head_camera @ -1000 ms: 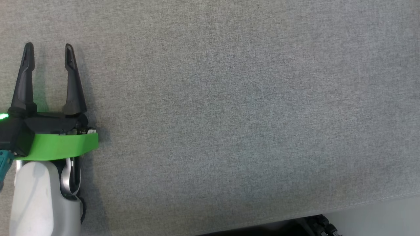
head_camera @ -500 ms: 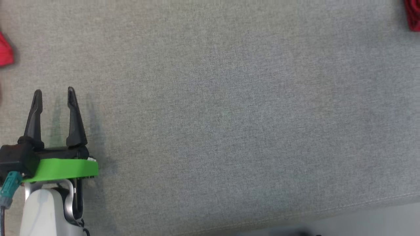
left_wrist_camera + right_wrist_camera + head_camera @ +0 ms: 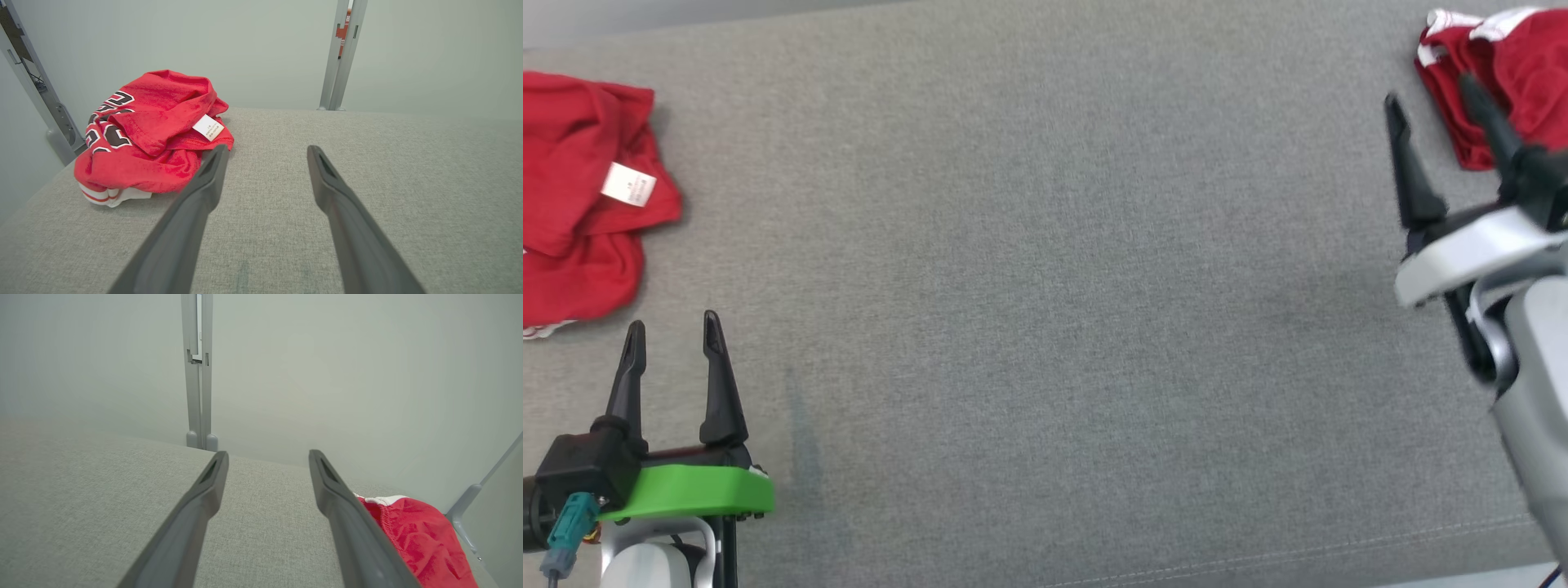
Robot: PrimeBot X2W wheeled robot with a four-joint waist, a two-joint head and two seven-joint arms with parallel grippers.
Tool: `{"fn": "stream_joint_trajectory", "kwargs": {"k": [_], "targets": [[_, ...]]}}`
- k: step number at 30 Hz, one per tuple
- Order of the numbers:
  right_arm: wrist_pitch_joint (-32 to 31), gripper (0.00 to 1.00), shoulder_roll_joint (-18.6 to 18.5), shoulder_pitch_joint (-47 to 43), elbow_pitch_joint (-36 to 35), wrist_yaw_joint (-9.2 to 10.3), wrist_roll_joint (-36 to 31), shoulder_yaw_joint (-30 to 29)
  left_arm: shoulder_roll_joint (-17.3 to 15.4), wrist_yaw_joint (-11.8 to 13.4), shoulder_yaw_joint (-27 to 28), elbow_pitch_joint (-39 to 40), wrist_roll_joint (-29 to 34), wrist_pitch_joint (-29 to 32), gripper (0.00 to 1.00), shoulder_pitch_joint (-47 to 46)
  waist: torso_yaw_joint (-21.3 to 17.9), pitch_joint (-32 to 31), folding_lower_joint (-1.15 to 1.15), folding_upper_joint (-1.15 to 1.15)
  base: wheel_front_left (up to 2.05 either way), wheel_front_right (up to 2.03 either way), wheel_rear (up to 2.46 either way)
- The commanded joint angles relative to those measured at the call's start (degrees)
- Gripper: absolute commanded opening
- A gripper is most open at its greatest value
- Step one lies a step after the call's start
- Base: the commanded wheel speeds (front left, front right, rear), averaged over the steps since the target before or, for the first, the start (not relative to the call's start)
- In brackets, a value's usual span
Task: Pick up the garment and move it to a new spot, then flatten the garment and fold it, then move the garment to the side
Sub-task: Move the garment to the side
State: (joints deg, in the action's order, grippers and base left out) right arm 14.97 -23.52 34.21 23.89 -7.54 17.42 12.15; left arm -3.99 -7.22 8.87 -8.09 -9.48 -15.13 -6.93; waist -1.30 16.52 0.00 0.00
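- Two red garments lie on the grey fabric surface [image 3: 1054, 286], well apart: a crumpled red garment [image 3: 580, 204] at the left edge of the head view and a second red garment [image 3: 1519, 73] at the top right corner. I cannot tell which one the task means.
- The left gripper [image 3: 672, 322] sits at the lower left with its fingers spread and nothing between them. The crumpled red garment lies just ahead of its tips and off to its left, near but apart.
- The right gripper [image 3: 1429, 91] is also spread wide and holds nothing. Its outer finger crosses the second red garment in the head view, and I cannot tell whether they touch.
- The left wrist view adds detail that the head view lacks: black-and-white lettering [image 3: 110, 118] on the crumpled red garment [image 3: 151, 134], a white striped hem [image 3: 106, 195] tucked under it, and the white label [image 3: 208, 127] on top. The left gripper [image 3: 266, 149] frames bare surface only, with one fingertip in front of the cloth's edge.
- In the right wrist view the second red garment [image 3: 421, 539] shows a white trim [image 3: 382, 499] and lies outside the right gripper [image 3: 267, 454], beside one finger, not between the two.
- Both wrist views show a pale wall and a metal post [image 3: 341, 57] behind the surface.
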Motion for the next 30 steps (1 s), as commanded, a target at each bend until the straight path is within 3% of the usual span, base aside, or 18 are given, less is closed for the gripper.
{"fn": "stream_joint_trajectory", "kwargs": {"k": [1, 16, 30], "targets": [[0.2, 1.00, 1.0, -3.1, -1.9, 0.10, -0.5, -1.1, 0.2, 0.0, -0.1, -0.3, 0.5, 0.0, 1.00, 1.0, 2.2, -3.9, 0.00, 0.00, 0.00, 0.00, 0.00], [0.2, 1.00, 12.3, -27.8, -16.6, 0.09, -4.8, -7.9, 0.2, -0.3, -2.8, -3.2, 0.8, 0.0, 1.00, 2.7, 5.1, -10.3, 0.00, 0.00, 0.00, 0.00, 0.00], [0.2, 1.00, 18.4, -35.0, -20.7, 0.08, -7.2, -11.4, -0.5, -0.3, -4.4, -4.5, 0.0, 0.0, 1.00, 4.2, 5.3, -13.4, 0.00, 0.00, 0.00, 0.00, 0.00]]}}
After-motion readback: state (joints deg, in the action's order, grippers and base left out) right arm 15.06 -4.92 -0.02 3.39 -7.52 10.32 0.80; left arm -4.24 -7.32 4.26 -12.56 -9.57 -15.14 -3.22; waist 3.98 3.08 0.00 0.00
